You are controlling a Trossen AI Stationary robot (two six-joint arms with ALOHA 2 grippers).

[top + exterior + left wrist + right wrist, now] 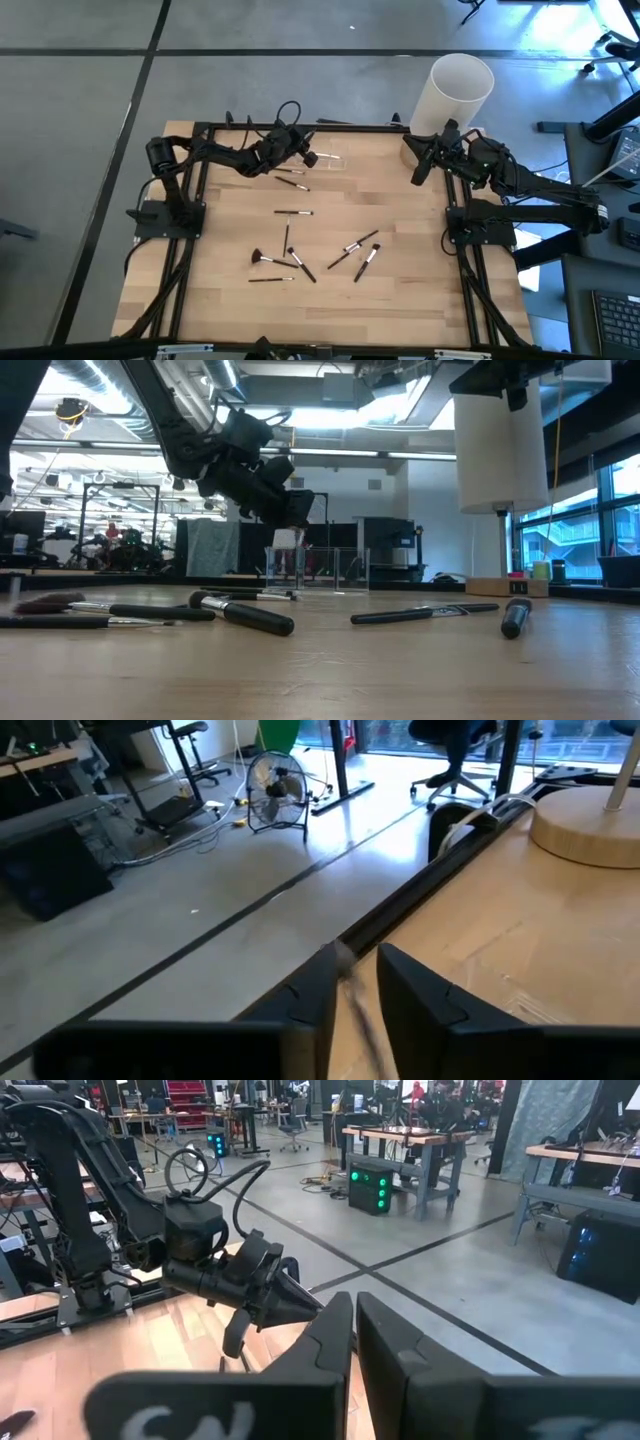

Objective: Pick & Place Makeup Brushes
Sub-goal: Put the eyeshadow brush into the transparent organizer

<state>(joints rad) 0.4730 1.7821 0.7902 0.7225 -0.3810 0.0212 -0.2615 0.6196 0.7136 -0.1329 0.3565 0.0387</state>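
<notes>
Stretching across the frame's middle, the pale wooden table (400,200) carries the makeup brushes (300,262) scattered low of centre, two more higher up near the left gripper (318,158). That gripper hangs at upper centre, fingers (310,1005) slightly parted around a thin brush (362,1020). The right gripper (418,172) waits closed at upper right beside a white cylinder (452,95). Grey concrete floor (300,60) surrounds everything.

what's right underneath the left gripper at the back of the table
In the low view, a clear container stands on the table under the left gripper. What it holds cannot be made out.
</notes>
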